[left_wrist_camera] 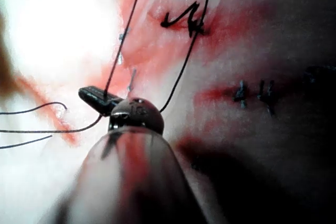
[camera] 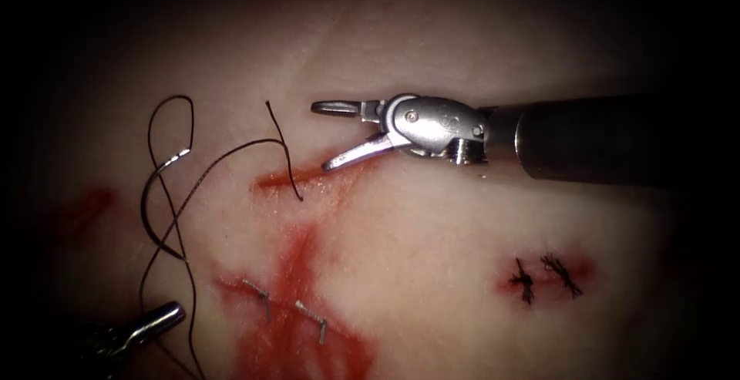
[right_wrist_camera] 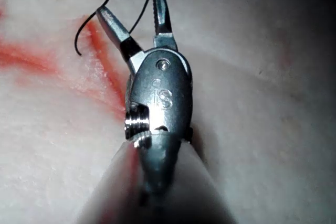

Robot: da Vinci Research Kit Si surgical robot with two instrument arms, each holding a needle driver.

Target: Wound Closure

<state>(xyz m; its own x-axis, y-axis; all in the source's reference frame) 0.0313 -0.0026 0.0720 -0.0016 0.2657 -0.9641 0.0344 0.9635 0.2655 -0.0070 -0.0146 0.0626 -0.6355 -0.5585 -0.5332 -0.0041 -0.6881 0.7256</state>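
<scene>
Endoscope view: right pincer (camera: 327,136) gapes empty above the cut (camera: 289,177); left pincer (camera: 158,318) grips thread (camera: 166,195); cut unclosed.

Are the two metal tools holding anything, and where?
The right tool is open and holds nothing. The left tool is shut on the thread, partway along it.

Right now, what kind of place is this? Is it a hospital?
Probably a practice bench, not a hospital. Two robot tools work over tissue with a cut: the right tool open and empty, the left tool holding thread. Older stitches show practice.
</scene>
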